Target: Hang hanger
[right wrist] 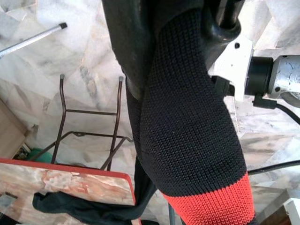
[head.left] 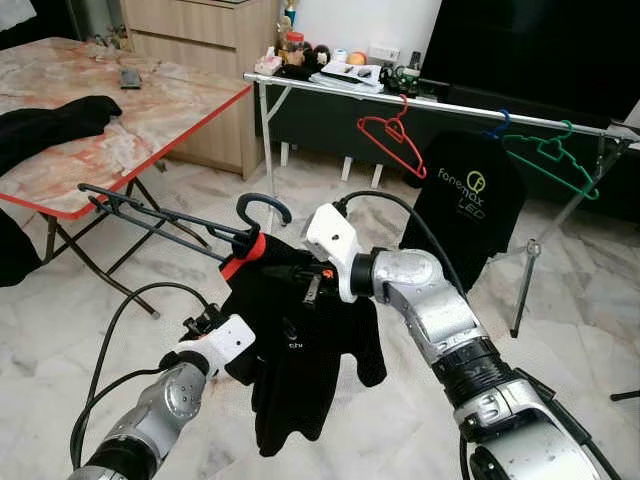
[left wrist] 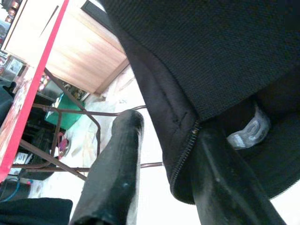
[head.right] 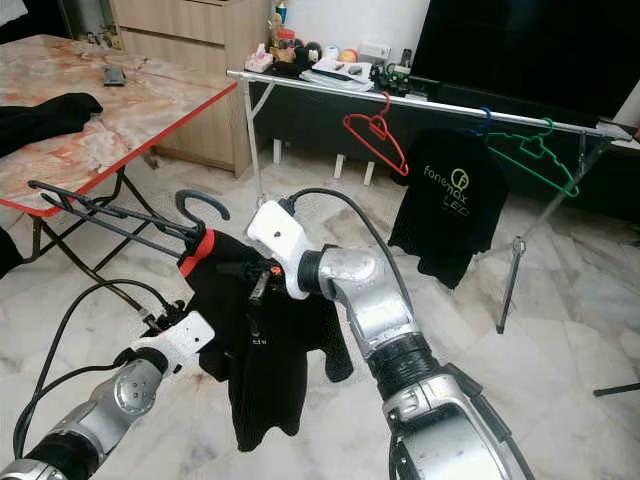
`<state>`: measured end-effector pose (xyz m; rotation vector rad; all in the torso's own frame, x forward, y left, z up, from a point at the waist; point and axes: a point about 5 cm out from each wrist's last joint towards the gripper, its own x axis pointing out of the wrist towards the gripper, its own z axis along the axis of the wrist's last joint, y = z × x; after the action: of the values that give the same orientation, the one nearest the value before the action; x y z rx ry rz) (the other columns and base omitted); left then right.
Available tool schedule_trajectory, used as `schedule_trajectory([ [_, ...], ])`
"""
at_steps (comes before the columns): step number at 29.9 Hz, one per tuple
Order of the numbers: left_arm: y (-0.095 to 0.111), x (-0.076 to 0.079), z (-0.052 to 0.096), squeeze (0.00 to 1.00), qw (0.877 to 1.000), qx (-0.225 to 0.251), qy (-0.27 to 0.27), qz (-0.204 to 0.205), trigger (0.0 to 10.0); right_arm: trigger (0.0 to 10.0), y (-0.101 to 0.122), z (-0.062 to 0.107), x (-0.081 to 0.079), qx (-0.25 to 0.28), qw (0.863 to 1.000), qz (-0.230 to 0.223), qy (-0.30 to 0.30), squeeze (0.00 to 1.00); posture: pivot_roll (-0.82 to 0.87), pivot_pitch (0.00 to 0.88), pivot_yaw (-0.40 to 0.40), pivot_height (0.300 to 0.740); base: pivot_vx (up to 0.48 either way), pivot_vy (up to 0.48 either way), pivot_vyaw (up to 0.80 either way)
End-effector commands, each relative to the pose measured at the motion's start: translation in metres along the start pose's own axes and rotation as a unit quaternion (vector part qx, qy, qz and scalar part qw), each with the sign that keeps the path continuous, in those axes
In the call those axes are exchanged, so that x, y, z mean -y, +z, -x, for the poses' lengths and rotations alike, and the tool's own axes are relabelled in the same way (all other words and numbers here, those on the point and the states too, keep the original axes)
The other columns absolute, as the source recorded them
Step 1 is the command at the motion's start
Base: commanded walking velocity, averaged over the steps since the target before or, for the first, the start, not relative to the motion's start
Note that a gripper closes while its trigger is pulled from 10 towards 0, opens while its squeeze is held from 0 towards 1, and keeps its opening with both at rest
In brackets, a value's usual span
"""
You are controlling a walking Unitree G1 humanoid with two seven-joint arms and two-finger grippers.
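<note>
1. Marble-patterned folding table [head.left: 150, 110] with red edge, far left: a black garment [head.left: 50, 125] and a small dark device [head.left: 130, 78] lie on it.
2. Pale marble floor [head.left: 580, 300] carries the clothes rack [head.left: 520, 290] at far right.

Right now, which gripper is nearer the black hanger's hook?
The right gripper: it is at the garment's collar just below the hook. The left gripper is lower, at the black garment's side.

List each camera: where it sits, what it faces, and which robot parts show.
Left eye, head: looks down at black garment on hanger, both arms, drying rack.
Right eye, head: same scene, shifted.
Left wrist: along its fingers, garment, red-edged table.
Right wrist: garment's red band, table legs, left end effector.
All share the garment.
</note>
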<state>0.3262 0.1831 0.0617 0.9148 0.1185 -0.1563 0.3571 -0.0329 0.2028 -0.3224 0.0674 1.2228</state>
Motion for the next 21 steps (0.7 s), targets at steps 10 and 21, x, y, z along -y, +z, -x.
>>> schedule_trajectory([
  [10, 0.0021, -0.0014, -0.0026, 0.00, 1.000, 0.001, 0.007, 0.006, 0.0, 0.0, 0.0120, 0.0028, -0.0008, 0.016, 1.000, 0.021, 0.004, 0.00, 0.11, 0.044, -0.107, 0.740, 0.000, 0.000, 0.00],
  [21, -0.0013, -0.0017, -0.0017, 0.00, 1.000, -0.012, 0.018, 0.023, 0.0, 0.0, 0.0127, 0.0038, -0.0038, 0.020, 0.999, 0.021, 0.013, 0.00, 0.11, 0.043, -0.107, 0.740, 0.000, 0.000, 0.00],
])
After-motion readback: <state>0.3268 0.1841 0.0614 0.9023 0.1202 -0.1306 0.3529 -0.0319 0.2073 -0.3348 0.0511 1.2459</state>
